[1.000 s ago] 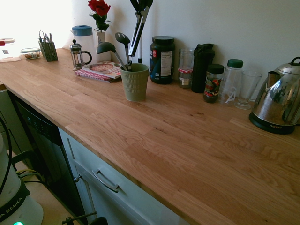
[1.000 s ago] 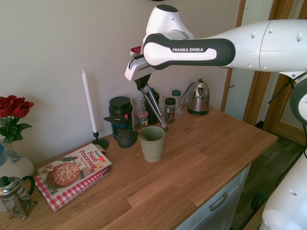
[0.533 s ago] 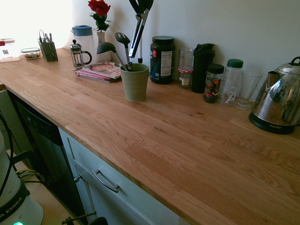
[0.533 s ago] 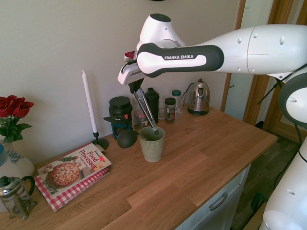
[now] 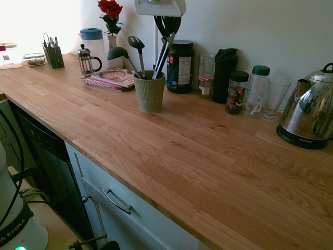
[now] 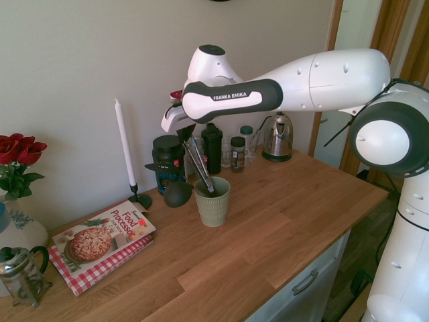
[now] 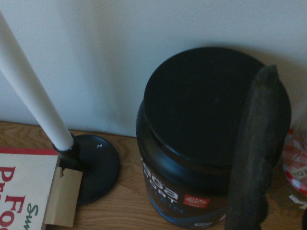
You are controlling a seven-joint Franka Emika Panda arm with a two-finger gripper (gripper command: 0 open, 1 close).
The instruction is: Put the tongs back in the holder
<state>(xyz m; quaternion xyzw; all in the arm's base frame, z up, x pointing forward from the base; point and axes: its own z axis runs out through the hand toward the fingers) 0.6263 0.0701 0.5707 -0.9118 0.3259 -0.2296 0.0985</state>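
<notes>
My jaws are clenched on the upper end of the tongs (image 6: pixel 199 164), which slant down with their tips inside the holder (image 6: pixel 212 200). The holder stands on the counter (image 6: pixel 281 221), ladles (image 5: pixel 125 52) leaning in it, the black-lidded jar (image 7: pixel 211 143) just behind.

It was a home kitchen: a long wooden counter (image 5: pixel 156 140) along the wall carried a steel kettle (image 5: pixel 308 112), a French press (image 5: pixel 86 61), jars and a cookbook (image 6: pixel 100 241)
</notes>
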